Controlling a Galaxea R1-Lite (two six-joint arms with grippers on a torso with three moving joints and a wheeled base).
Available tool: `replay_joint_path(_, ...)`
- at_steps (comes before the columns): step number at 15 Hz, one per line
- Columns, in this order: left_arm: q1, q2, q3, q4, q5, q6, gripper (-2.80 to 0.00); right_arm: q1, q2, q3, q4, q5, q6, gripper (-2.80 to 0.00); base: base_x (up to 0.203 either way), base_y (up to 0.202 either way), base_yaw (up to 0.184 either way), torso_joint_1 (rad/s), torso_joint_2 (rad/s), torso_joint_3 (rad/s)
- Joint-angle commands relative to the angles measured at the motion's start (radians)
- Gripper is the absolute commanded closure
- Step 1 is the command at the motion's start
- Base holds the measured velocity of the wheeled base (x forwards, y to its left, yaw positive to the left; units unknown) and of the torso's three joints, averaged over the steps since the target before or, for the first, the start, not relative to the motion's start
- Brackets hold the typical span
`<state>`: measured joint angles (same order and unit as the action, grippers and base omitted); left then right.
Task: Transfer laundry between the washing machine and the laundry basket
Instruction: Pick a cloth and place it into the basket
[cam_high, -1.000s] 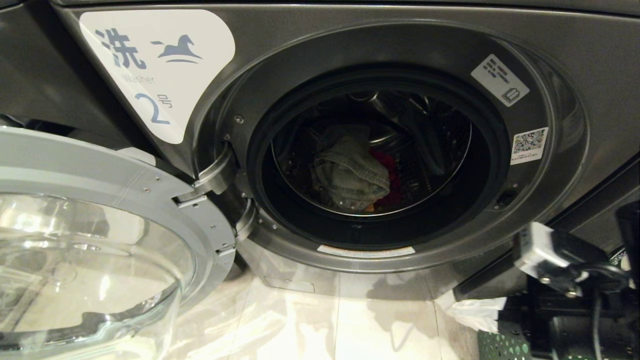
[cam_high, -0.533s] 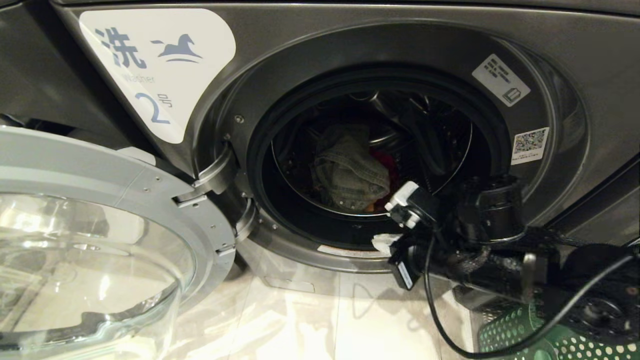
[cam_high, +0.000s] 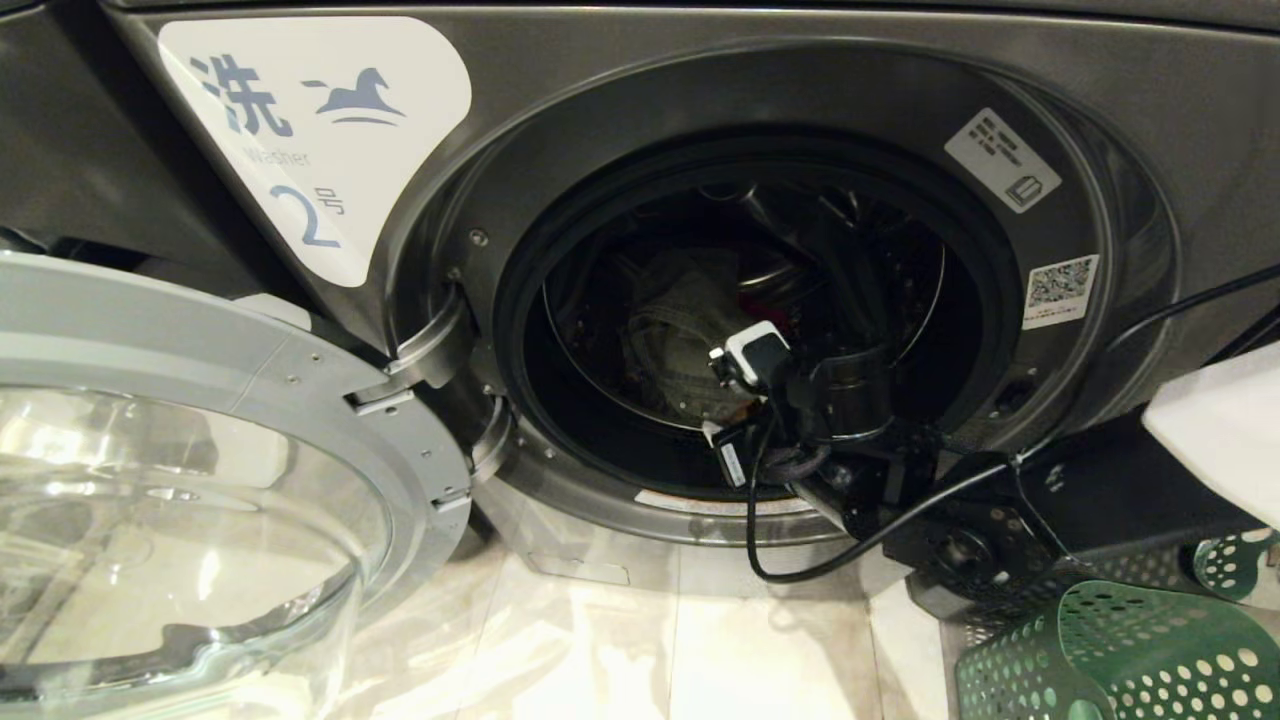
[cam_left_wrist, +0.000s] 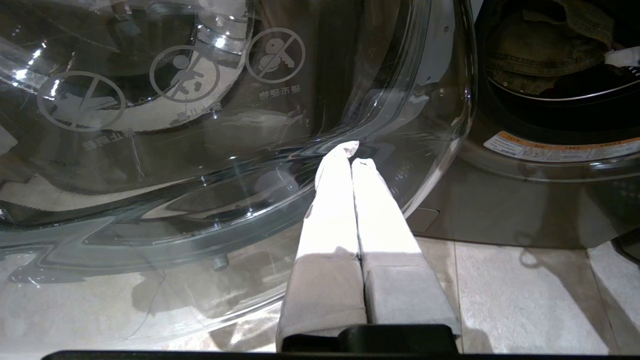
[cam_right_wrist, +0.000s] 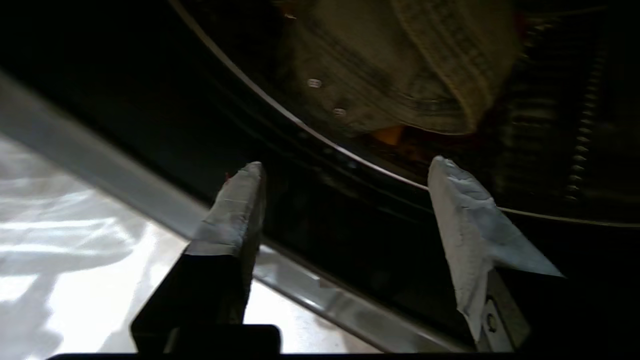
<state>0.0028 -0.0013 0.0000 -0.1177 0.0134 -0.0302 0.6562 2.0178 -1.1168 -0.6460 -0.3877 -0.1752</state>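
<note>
A: Item one, laundry (cam_high: 690, 340). Location?

B: Inside the drum of the washing machine (cam_high: 640, 80), door (cam_high: 200, 480) swung open. Grey-beige garment (cam_right_wrist: 400, 65) on top, crumpled, seamed, with snap studs; an orange scrap (cam_right_wrist: 389, 134) shows under its hem, red (cam_high: 770, 310) behind it.

A: Handling?

B: Judged soft, limp, light and not fragile. It probably drapes and drags its neighbours along. Best hold: the thick rolled fold on the near edge of the grey-beige piece, pinched deep, not the thin hem.

A: Right gripper (cam_right_wrist: 345, 185)?

B: At the door opening, jaws spread, empty, tips short of the cloth.

A: Left gripper (cam_left_wrist: 352, 155)?

B: Parked beside the door glass, fingers pressed together, holding nothing.

A: Laundry basket (cam_high: 1120, 650)?

B: On the floor, at the robot's right.
</note>
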Motion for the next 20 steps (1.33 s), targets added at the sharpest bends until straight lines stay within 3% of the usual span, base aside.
replay_joint_path(1, 0.000, 0.001, 0.040, 0.000, 0.000, 0.000, 0.00, -0.002, 0.054, -0.045, -0.001, -0.153, -0.012, -2.80, 0.000, 0.000, 0.000, 0.000, 0.00, 0.000)
replay_joint_path(3, 0.000, 0.001, 0.040, 0.000, 0.000, 0.000, 0.00, -0.023, 0.092, -0.087, 0.000, -0.223, -0.031, -2.80, 0.000, 0.000, 0.000, 0.000, 0.00, 0.000)
replay_joint_path(7, 0.000, 0.001, 0.040, 0.000, 0.000, 0.000, 0.00, -0.063, 0.162, -0.196, 0.008, -0.232, -0.039, -2.80, 0.000, 0.000, 0.000, 0.000, 0.00, 0.000)
replay_joint_path(11, 0.000, 0.001, 0.040, 0.000, 0.001, -0.002, 0.00, -0.096, 0.288, -0.390, 0.007, -0.238, -0.093, -2.80, 0.000, 0.000, 0.000, 0.000, 0.00, 0.000)
replay_joint_path(20, 0.002, 0.001, 0.040, 0.000, 0.002, 0.000, 0.00, -0.137, 0.432, -0.590, 0.011, -0.284, -0.130, -2.80, 0.000, 0.000, 0.000, 0.000, 0.00, 0.000)
